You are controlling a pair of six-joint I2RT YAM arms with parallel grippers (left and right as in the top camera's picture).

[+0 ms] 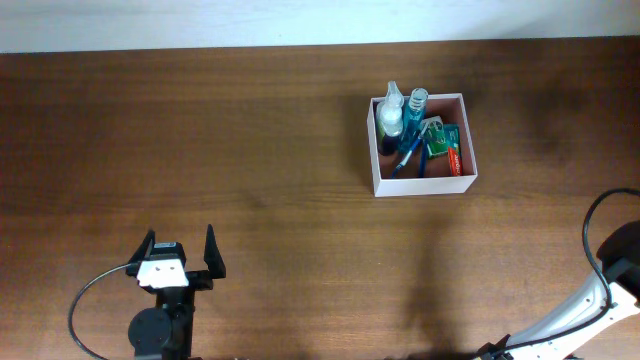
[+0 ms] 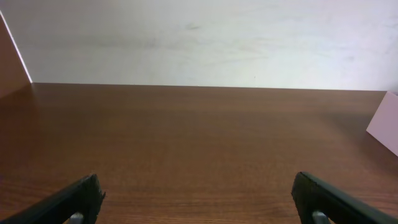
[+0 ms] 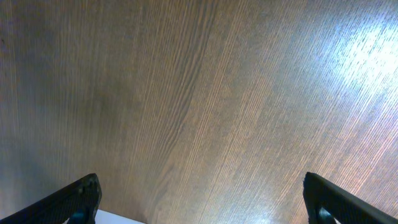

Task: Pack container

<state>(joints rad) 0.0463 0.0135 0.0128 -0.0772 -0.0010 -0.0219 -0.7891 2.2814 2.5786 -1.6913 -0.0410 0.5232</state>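
The container [image 1: 425, 184], a square box with white walls and a reddish-brown inside, stands at the back right of the table. It holds a clear spray bottle [image 1: 392, 110], a blue bottle [image 1: 416, 105], green and red packets [image 1: 448, 145] and a blue stick-like item [image 1: 408, 160]. My left gripper [image 1: 180, 250] is open and empty at the front left, far from the box. In the left wrist view its fingers [image 2: 199, 193] frame bare wood, and the box's corner [image 2: 387, 127] shows at the right edge. My right gripper [image 3: 199, 186] is open and empty over bare wood.
The right arm [image 1: 600, 300] lies at the front right corner with its cable. A pale wall [image 2: 199, 37] stands behind the table's far edge. A white strip [image 3: 118, 218] shows at the bottom of the right wrist view.
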